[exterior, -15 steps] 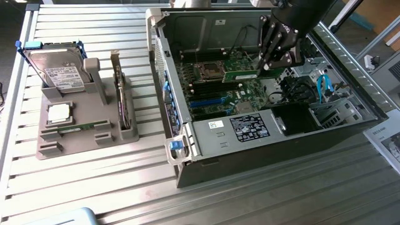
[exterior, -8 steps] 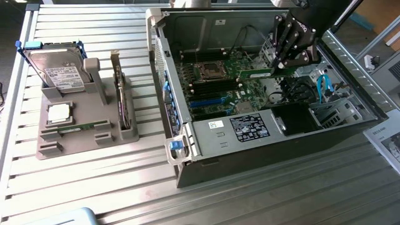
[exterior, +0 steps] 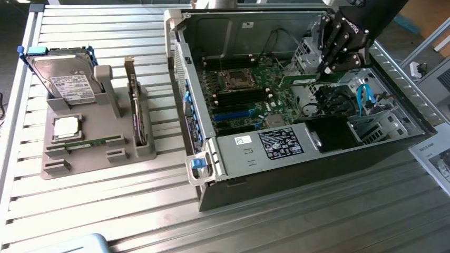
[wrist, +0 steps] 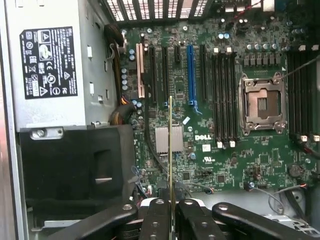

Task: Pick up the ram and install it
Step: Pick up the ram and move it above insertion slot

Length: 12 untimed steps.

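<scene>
Claw with the ram inside the open computer case, over the motherboard

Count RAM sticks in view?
2. One ram, clamped in the end effector above the motherboard; a second stick standing on its long edge in the grey holder at the exterior view's left. More may be hidden.

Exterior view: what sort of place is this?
Probably a robotics lab bench for PC assembly: an opened computer case on a slatted metal table, a grey fixture holding a hard drive, and the gripper holding the ram above the motherboard.
</scene>
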Tool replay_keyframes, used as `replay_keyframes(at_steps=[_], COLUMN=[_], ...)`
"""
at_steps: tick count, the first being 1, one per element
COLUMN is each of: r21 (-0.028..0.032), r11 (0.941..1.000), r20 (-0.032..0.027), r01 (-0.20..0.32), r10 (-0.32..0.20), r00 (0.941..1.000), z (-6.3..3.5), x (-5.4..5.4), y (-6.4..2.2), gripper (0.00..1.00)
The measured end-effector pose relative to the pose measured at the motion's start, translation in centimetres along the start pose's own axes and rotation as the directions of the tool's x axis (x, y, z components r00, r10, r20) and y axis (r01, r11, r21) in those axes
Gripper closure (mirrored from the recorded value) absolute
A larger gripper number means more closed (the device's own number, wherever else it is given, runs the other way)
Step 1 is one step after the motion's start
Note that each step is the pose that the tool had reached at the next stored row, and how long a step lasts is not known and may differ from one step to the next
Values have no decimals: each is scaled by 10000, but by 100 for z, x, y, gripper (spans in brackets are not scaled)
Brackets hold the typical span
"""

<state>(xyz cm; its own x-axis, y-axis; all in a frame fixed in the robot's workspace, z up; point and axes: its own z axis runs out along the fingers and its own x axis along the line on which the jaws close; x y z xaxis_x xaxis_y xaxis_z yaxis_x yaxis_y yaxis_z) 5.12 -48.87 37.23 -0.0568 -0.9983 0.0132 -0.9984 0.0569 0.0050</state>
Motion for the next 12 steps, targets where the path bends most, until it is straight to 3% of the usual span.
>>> replay_keyframes(at_steps=[2, 4, 7, 12], r21=[-1, 0, 0, 0], r11=[10000, 10000, 10000, 10000], r20=[0, -2, -3, -5], r01=[0, 0, 0, 0], r10=[0, 0, 0, 0], r00=[10000, 10000, 10000, 10000], z=[1, 0, -1, -3], x=[-67, -285, -442, -504], y=[-22, -18, -10, -7], gripper=[86, 86, 86, 86])
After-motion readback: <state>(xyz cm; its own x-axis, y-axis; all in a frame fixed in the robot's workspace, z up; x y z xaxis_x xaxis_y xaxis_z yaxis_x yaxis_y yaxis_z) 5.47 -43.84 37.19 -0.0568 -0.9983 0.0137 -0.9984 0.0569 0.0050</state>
